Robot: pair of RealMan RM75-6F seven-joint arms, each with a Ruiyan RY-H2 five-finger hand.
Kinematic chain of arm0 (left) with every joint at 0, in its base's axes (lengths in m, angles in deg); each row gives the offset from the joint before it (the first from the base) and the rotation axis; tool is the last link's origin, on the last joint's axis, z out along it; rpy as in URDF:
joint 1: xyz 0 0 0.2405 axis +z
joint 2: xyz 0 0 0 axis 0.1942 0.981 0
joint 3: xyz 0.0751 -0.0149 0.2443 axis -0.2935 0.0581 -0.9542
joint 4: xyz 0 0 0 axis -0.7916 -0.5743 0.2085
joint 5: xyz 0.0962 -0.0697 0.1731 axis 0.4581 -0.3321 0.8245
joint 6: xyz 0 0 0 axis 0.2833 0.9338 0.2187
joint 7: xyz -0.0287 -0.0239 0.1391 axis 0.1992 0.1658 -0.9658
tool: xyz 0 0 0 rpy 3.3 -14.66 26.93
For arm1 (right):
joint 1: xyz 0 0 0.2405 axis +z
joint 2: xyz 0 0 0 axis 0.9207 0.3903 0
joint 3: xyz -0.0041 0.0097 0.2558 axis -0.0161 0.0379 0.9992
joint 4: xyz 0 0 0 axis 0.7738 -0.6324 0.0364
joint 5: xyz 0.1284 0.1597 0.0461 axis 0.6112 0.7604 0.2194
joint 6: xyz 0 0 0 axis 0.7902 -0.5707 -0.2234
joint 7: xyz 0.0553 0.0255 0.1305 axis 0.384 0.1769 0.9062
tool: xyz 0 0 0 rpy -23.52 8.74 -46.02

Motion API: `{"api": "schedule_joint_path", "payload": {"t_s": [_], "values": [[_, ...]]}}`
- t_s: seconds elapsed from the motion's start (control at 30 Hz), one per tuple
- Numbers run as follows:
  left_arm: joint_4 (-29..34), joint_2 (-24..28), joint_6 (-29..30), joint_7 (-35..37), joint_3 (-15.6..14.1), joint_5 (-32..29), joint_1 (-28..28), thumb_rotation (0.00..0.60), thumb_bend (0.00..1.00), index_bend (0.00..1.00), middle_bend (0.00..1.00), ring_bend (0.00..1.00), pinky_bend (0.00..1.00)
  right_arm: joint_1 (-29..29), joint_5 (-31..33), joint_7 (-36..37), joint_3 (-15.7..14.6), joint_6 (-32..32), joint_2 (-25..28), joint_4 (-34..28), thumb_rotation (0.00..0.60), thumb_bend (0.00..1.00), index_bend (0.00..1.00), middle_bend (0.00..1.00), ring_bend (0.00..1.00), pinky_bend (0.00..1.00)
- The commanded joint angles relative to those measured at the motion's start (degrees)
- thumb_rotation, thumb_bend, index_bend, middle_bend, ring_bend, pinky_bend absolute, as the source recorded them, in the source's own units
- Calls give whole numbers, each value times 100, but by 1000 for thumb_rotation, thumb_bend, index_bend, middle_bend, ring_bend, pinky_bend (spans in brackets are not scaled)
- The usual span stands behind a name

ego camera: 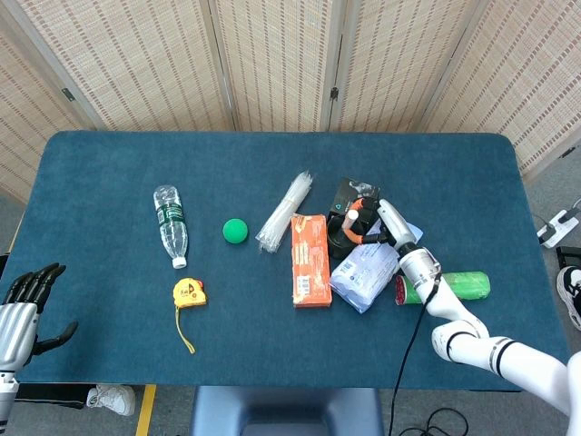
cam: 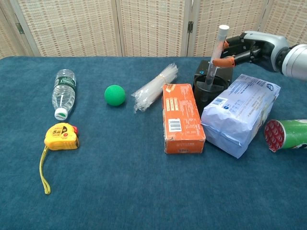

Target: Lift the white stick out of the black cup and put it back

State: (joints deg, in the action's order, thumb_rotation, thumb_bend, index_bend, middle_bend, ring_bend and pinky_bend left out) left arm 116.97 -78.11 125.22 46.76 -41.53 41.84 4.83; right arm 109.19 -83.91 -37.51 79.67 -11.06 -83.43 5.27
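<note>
One white stick (cam: 215,56) stands tilted with its lower end inside the black cup (cam: 210,89), pinched near its upper part by the right hand (cam: 244,48). The cup sits between an orange box (cam: 181,117) and a blue-white pouch (cam: 241,113). The left hand (ego camera: 25,303) hovers over the table's near left corner, fingers apparently spread and holding nothing.

Almost no text legible anywhere. Orange box (cam: 182,119) has a white barcode panel on its near end, print too small to read. Just right of the orange box, the white-blue packet (cam: 240,113) carries a small label with tiny print, unreadable. Far left of the box, the water bottle (cam: 63,92) has a green label, blurred. Yellow tape measure (cam: 61,135) shows a dark marking, '5m'.
</note>
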Motion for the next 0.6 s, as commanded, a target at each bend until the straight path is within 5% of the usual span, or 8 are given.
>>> {"api": "schedule_joint_path", "payload": {"t_s": [0.03,0.17,0.4,0.6], "values": [[-3,-2,-6,-1,-2,-2,-1,600,287,139,122,131,136,-2,-46,81,-53,-82,-110,151,600,477,613,370,114,134],[4,-2,1,-6,7,-2,-3,600,287,140,122,132,136,-3,-176,160,-121,-158,-163,284,600,460,510,293,51,101],[5,-9,-3,-7,6,6,-6,600,288,140,122,132,136,-55,-423,202,-221,-187,66,185,600,232,55,91,0,41],[-7,-4,7,19,14,9,-6,600,287,139,122,132,136,-297,-819,150,-311,301,552,-183,600,176,0,4,0,12]]}}
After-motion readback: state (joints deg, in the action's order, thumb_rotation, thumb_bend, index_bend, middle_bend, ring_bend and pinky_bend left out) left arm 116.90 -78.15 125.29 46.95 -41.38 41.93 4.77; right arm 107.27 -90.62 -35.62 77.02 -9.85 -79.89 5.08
